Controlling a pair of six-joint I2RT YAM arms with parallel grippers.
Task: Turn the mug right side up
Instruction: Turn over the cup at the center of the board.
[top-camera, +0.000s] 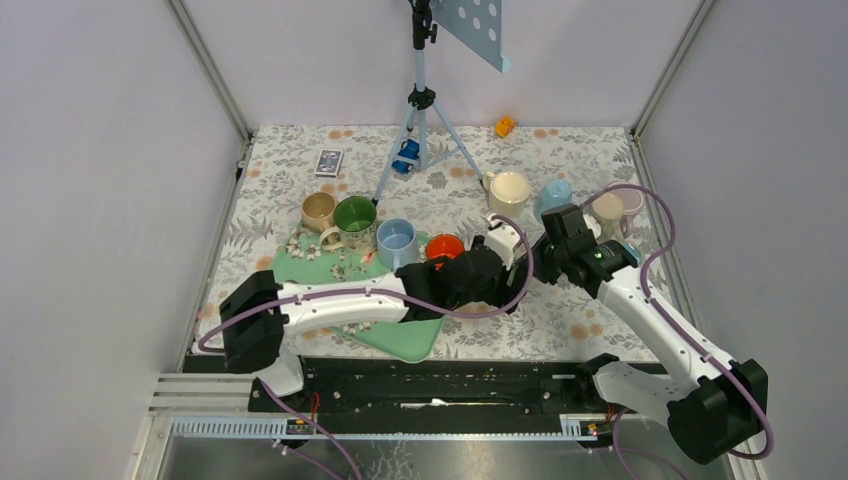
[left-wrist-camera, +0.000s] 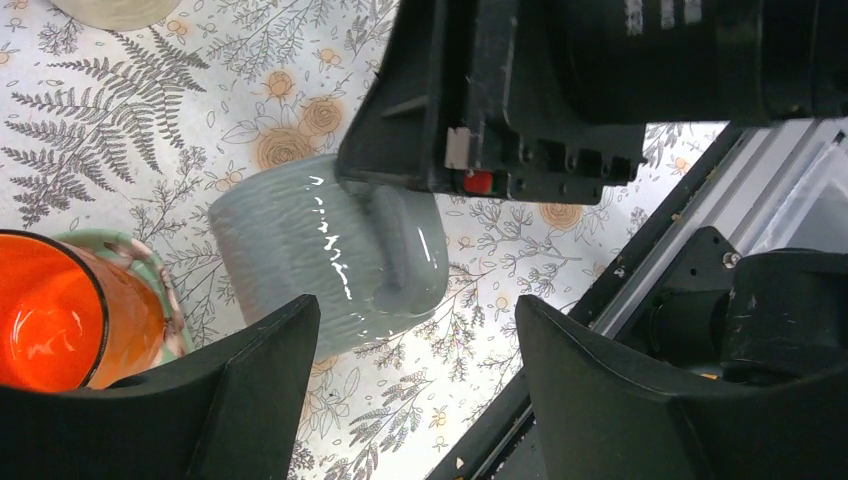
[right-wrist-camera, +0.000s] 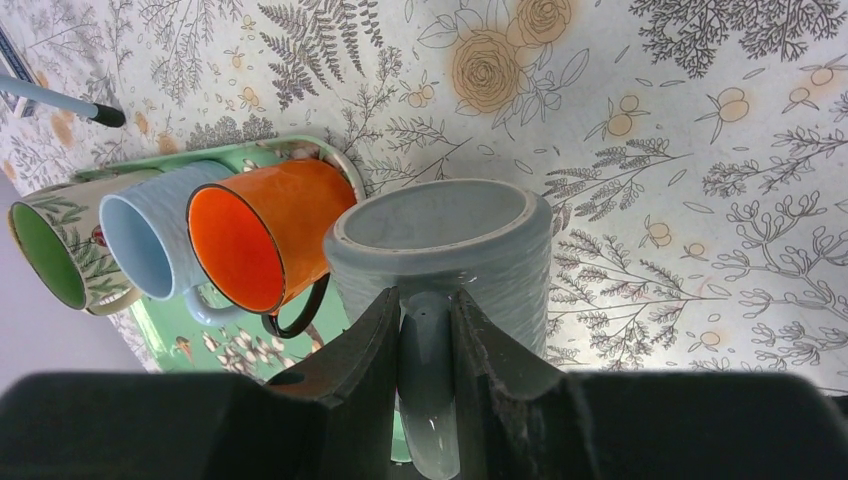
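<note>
The grey ribbed mug is held by its handle, tilted onto its side, one round end facing the right wrist camera. I cannot tell if it touches the floral cloth. My right gripper is shut on that handle; in the top view it sits at table centre-right. The mug also shows in the left wrist view, under the right gripper's black body. My left gripper is open and empty, its jaws apart just short of the mug. In the top view it covers most of the mug.
An orange mug, a light blue mug and a green-lined mug stand on the green tray left of the grey mug. A tripod stands behind. Cream and other mugs stand at back right.
</note>
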